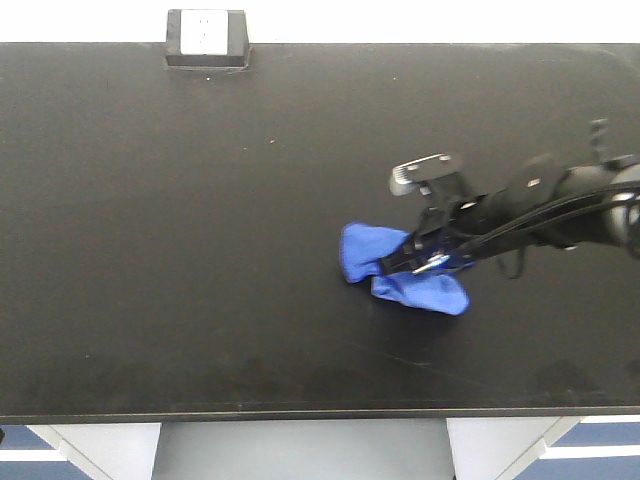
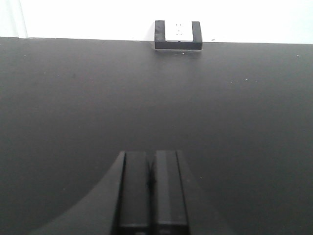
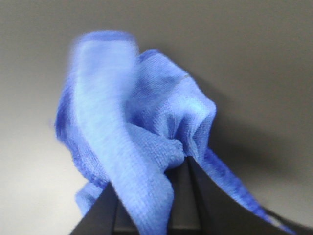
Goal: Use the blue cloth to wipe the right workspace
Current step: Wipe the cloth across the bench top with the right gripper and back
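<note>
— Claw check first: how does your right claw stand?

— Clamped on the blue cloth. From my right wrist view the two dark fingers pinch a bunched fold of it, and the fabric swells up and over them in soft lumps.

— And where is the cloth, reckoned from the socket box?

— Well apart from it. The box sits at the far edge of the bench, against the white wall; the cloth lies on the black top nearer the front edge and off toward my right side. One lobe spreads away from my arm, another trails toward the front edge, both resting on the surface.

— Your left claw?

— Fingers pressed together, holding nothing. It hangs above bare bench, pointing at the socket box, which shows its white face between two black sides.

— Does the front view show that claw?

— No, only my right arm reaching in from the side.
</note>
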Available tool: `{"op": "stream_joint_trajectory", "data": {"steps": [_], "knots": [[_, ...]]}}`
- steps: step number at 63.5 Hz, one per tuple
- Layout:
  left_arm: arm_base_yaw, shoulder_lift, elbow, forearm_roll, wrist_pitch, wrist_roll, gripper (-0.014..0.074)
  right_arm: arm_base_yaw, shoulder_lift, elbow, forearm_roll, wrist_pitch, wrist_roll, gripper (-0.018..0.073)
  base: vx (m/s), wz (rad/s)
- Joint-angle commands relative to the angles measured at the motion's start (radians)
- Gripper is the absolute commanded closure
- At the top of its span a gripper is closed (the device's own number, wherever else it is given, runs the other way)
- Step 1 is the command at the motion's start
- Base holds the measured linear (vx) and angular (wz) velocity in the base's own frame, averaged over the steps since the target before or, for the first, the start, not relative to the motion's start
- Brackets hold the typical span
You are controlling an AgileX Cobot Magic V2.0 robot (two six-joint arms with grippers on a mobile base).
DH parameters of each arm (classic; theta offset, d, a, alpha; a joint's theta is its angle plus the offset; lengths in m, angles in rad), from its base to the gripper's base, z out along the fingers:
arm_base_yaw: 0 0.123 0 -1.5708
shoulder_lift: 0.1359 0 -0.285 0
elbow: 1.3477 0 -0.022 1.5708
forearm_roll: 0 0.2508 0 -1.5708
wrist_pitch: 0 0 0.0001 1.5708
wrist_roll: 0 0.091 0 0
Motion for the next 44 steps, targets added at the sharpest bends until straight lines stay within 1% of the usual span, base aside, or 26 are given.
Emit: {"op": "stream_joint_trajectory", "data": {"steps": [1,3,8,13,17,20,26,30,36,40,44], "knots": [[-0.004,-0.016,0.03,0.001,-0.079,-0.008,0.0602,-0.024,-0.039,-0.024,0.002,-0.099,0.008,0.0562,0.0,0.0],[-0.004,-0.016,0.03,0.001,-0.079,-0.008,0.0602,-0.048,-0.039,-0.024,-0.006,-0.101,0.012,0.0562,0.0,0.0],[-0.004,-0.016,0.03,0.001,-0.079,-0.008,0.0602,-0.139,-0.039,-0.024,-0.049,-0.089,0.013,0.0562,0.0,0.0],[-0.004,-0.016,0.03,0.001,-0.079,-0.008,0.0602,-0.25,-0.039,-0.024,-0.099,-0.062,0.014,0.0562,0.0,0.0],[-0.004,-0.016,0.03,0.001,-0.079,-0.008,0.0602,-0.332,-0.039,-0.024,-0.112,-0.03,0.014,0.0562,0.0,0.0],[-0.004,-0.016,0.03,0.001,-0.079,-0.008,0.0602,-0.396,-0.039,-0.024,-0.108,-0.015,0.018,0.0562,0.0,0.0],[-0.004,-0.016,0.03,0.001,-0.079,-0.008,0.0602,-0.478,-0.039,-0.024,-0.047,0.013,0.016,0.0559,0.0,0.0],[-0.004,-0.016,0.03,0.001,-0.079,-0.008,0.0602,-0.491,-0.039,-0.024,0.012,0.026,-0.02,0.0553,0.0,0.0],[-0.004,-0.016,0.03,0.001,-0.079,-0.008,0.0602,-0.488,-0.039,-0.024,0.073,0.045,-0.107,0.0525,0.0,0.0],[-0.004,-0.016,0.03,0.001,-0.079,-0.008,0.0602,-0.481,-0.039,-0.024,0.114,0.058,-0.177,0.0486,0.0,0.0],[-0.004,-0.016,0.03,0.001,-0.079,-0.008,0.0602,-0.48,-0.039,-0.028,0.172,0.081,-0.243,0.0421,0.0,0.0]]}}
